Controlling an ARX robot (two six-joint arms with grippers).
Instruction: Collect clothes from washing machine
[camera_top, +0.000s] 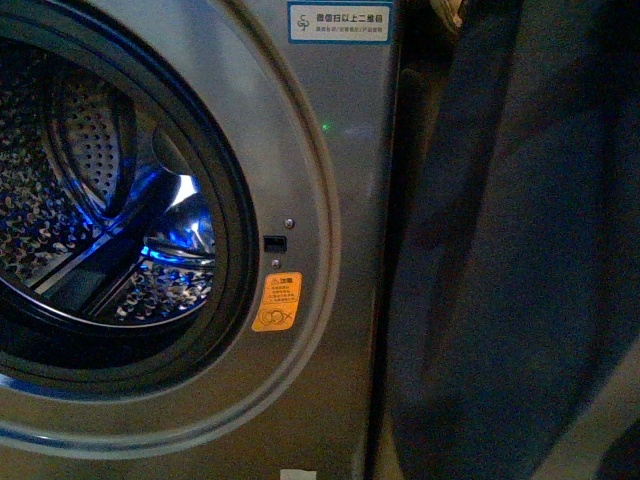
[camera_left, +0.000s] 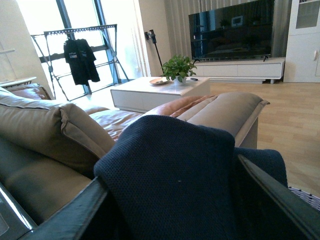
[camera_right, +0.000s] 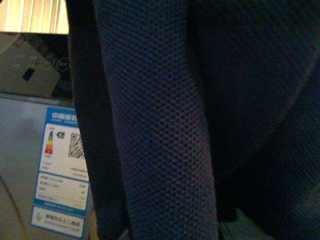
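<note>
One bundle of clothes (camera_left: 170, 165) drapes my left gripper (camera_left: 172, 205); grip unclear to me, so it may slip.

Shows dark navy knit clothes (camera_left: 175, 200) heaped over the left claw (camera_left: 172, 171), bulging up between its two dark, widely spread fingers (camera_left: 75, 212). Beyond, takes in a tan sofa (camera_left: 45, 130), a white table (camera_left: 135, 95) bearing a potted plant (camera_left: 178, 67), a television (camera_left: 230, 30), and a drying rack (camera_left: 75, 32) hung with a black shirt (camera_left: 82, 62).
</note>
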